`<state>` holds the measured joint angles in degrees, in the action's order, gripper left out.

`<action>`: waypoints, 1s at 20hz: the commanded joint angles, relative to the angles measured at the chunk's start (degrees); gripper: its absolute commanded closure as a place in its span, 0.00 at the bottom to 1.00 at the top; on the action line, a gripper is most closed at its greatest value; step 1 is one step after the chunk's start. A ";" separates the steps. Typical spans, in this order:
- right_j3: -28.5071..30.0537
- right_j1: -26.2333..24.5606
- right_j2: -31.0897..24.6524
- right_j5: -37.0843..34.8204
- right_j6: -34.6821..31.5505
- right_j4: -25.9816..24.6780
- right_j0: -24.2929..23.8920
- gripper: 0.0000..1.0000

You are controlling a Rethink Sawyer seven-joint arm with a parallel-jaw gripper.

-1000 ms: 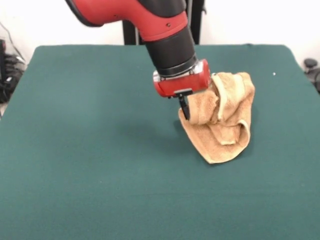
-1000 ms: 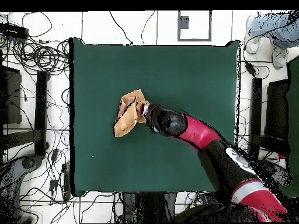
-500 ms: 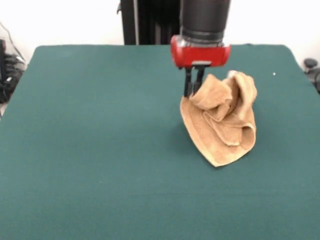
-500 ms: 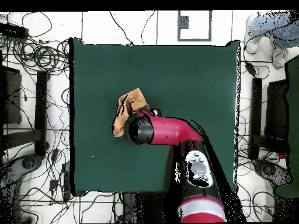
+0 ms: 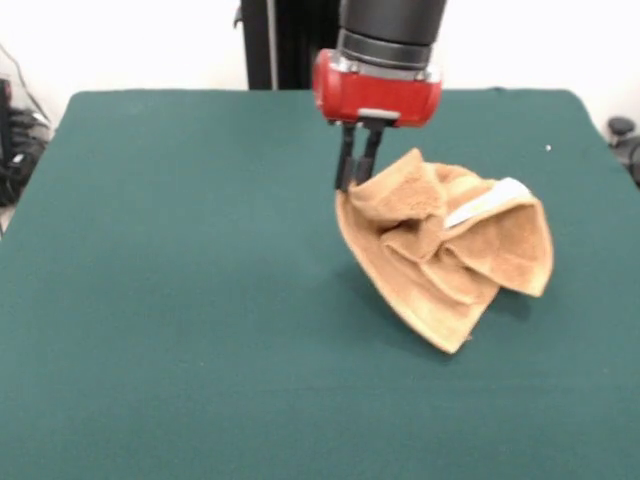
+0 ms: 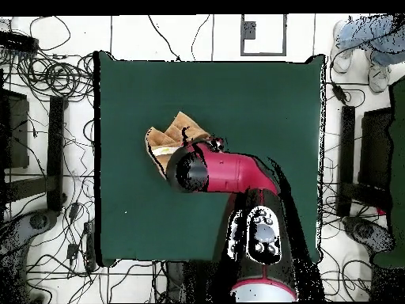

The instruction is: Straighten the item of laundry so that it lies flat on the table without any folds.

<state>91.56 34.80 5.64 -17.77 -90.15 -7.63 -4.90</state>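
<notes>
The tan-orange towel [image 5: 440, 255] hangs crumpled with several folds, its left upper corner lifted and its lower part resting on the green table [image 5: 180, 300]. A white tag [image 5: 487, 201] shows on its top right. My gripper [image 5: 352, 180] is shut on the towel's raised left corner, red wrist above it. In the overhead view the towel [image 6: 168, 138] lies left of centre on the table [image 6: 261, 103], partly hidden under the arm; the gripper itself is hidden there.
Cables [image 6: 47, 79] lie on the floor around the table. A person's legs and shoes [image 6: 372, 47] show at the top right of the overhead view. The arm's pedestal [image 5: 290, 45] stands at the table's far side.
The gripper has risen a little and moved left in the front view with the towel's corner. The towel has spread out to the right and its white tag now shows.
</notes>
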 commanded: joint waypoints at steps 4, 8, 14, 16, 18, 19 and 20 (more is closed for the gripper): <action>-3.20 -3.77 1.64 -5.43 -7.98 0.02 -0.31 1.00; -4.53 -3.80 3.72 -5.05 -8.16 -0.88 1.35 1.00; -9.28 -4.76 15.16 -4.64 -11.70 -3.19 9.29 1.00; -10.39 -5.30 21.45 -5.09 -14.69 -3.27 13.94 1.00; -11.20 -6.34 26.74 -5.26 -16.57 -2.75 17.94 1.00; -11.33 -6.51 27.95 -5.40 -16.61 -2.42 18.81 1.00; -11.70 -6.76 29.38 -5.85 -16.84 -2.14 19.89 1.00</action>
<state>84.06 32.07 23.88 -17.78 -90.17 -8.16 6.47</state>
